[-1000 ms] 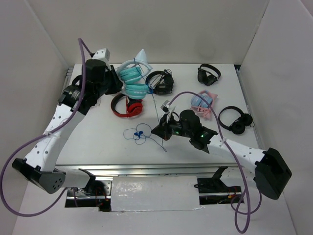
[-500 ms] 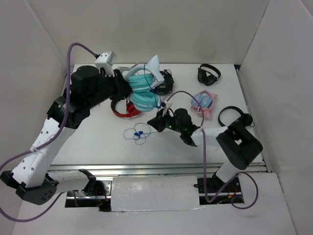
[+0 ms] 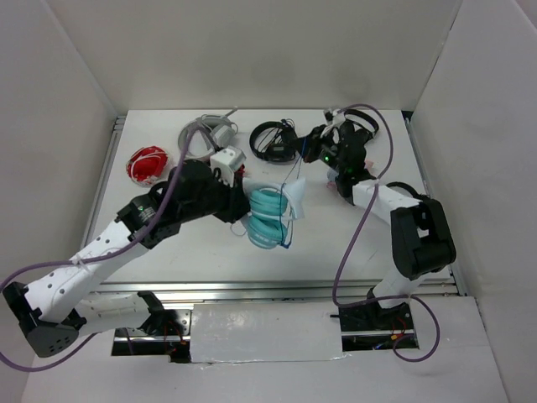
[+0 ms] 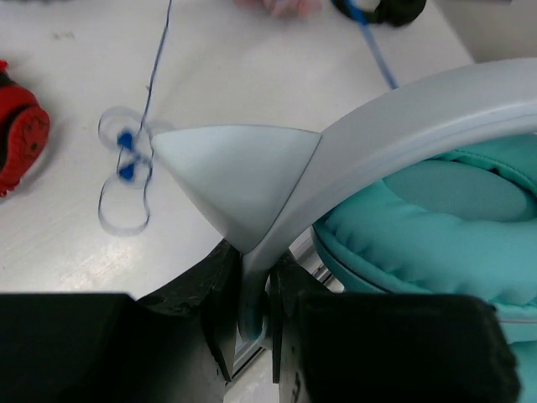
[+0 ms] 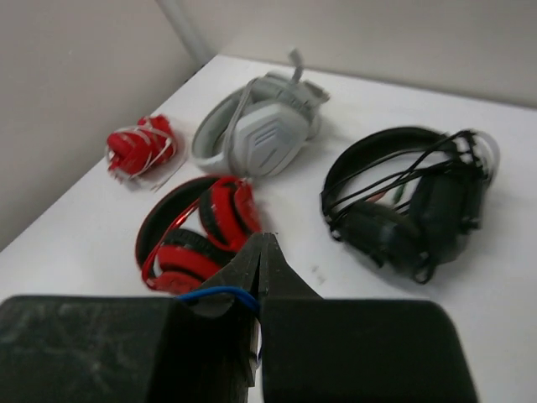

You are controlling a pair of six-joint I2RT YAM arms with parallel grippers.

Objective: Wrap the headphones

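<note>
Headphones [image 3: 267,218] are held at the centre of the table [image 3: 377,243], their band [image 4: 403,117] clamped by the left gripper [image 4: 252,319]. At their 1 o'clock, the blue cable [image 5: 220,294] is pinched by the right gripper [image 5: 262,252], fingers pressed together.

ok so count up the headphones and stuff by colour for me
teal headphones: 1
red-and-black headphones: 1
red bundle: 1
grey headphones: 1
black headphones: 3
pink-and-blue bundle: 1
total: 8 seen, some only partly; the arms may hide more
</note>
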